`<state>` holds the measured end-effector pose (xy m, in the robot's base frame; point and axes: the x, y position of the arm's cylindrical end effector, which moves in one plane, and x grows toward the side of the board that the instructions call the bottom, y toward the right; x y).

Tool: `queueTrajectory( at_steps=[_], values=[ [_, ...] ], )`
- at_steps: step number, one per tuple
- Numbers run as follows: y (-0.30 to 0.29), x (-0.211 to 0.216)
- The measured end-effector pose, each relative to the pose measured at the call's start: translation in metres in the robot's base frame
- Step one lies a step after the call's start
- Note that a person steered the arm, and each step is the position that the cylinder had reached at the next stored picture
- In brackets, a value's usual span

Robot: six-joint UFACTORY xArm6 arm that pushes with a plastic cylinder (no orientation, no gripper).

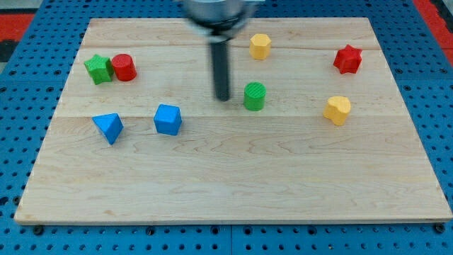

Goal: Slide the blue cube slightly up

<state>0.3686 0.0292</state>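
Note:
The blue cube (168, 119) lies on the wooden board (233, 177), left of centre. My tip (222, 97) stands above and to the right of the cube, apart from it, and just left of a green cylinder (255, 95). The rod rises from the tip toward the view's top, where the arm's blurred body shows.
A blue triangular block (108, 127) lies left of the cube. A green star-shaped block (98, 69) and a red cylinder (124, 67) sit at upper left. A yellow hexagonal block (260, 46) is at the top, a red star-shaped block (347, 59) upper right, a yellow block (337, 110) at right.

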Motion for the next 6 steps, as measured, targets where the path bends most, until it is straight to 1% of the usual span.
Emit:
queueTrajectory(
  at_steps=[1, 2, 3, 4, 5, 6],
  values=[
    [0.048, -0.105],
    [0.049, -0.002],
    [0.061, 0.153],
    [-0.079, 0.209],
    [-0.139, 0.16],
    [-0.129, 0.041]
  ],
)
